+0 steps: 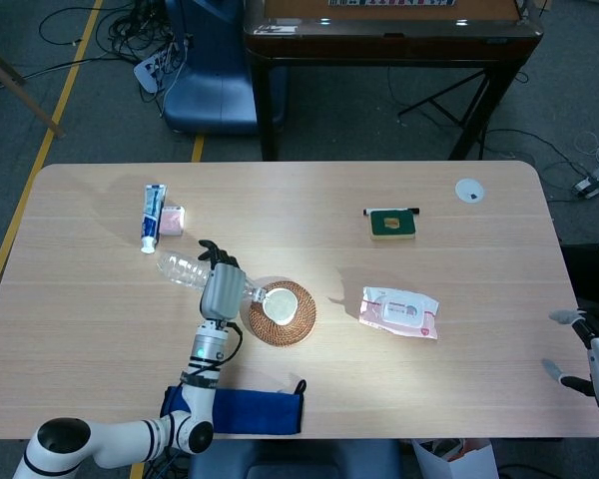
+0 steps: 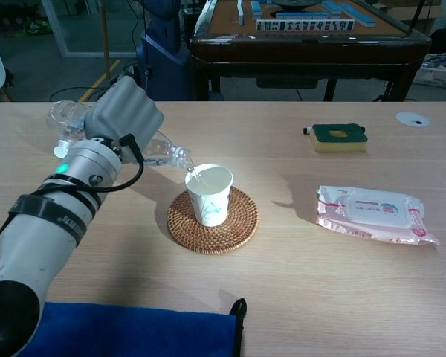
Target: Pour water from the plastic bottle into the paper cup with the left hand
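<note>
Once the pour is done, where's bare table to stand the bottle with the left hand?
Bare wood lies left of the left hand and below the toothpaste tube, and between the woven coaster and the wipes pack. It is crowded around the paper cup, where the plastic bottle tilts over its rim, and near the blue cloth.
</note>
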`<state>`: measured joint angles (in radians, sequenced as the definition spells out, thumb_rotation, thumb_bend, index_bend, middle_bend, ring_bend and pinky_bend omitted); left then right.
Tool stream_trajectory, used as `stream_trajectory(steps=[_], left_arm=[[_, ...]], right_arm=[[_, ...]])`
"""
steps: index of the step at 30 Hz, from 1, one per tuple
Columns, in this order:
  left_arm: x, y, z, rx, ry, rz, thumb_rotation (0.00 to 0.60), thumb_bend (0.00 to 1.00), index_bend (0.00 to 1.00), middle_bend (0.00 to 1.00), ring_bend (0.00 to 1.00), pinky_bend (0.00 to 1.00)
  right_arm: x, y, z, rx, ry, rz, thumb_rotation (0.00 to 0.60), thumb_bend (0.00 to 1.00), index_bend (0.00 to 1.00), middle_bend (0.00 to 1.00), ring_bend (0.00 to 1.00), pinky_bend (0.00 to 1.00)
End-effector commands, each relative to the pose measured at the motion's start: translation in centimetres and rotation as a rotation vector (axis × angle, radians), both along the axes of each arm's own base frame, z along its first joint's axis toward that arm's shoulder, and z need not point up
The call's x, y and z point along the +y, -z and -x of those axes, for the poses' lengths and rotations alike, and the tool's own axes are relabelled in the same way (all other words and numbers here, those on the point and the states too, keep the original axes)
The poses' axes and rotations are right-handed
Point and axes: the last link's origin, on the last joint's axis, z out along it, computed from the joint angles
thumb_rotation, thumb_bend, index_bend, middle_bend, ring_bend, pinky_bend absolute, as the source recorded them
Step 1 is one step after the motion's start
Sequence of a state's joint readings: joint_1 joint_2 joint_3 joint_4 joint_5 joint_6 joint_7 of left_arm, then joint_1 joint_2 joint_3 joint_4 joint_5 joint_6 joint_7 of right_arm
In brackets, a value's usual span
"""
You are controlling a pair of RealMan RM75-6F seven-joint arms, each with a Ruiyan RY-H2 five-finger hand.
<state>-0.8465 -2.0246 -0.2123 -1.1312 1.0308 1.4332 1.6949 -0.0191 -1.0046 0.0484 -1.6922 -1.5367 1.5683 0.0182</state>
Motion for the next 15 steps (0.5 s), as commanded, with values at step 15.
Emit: stream_trajectory(steps=[15], left_arm=[[-0.81,0.88,-0.38,-0.139,-0.13,0.056,0.6,0.15,0.74,0.81,0.45,0.25]], right_arm=[[-0.02,-0.01,0.06,0.0,0.004,0.001,0.6,0.05,0.36,0.39,0.25,0.48]])
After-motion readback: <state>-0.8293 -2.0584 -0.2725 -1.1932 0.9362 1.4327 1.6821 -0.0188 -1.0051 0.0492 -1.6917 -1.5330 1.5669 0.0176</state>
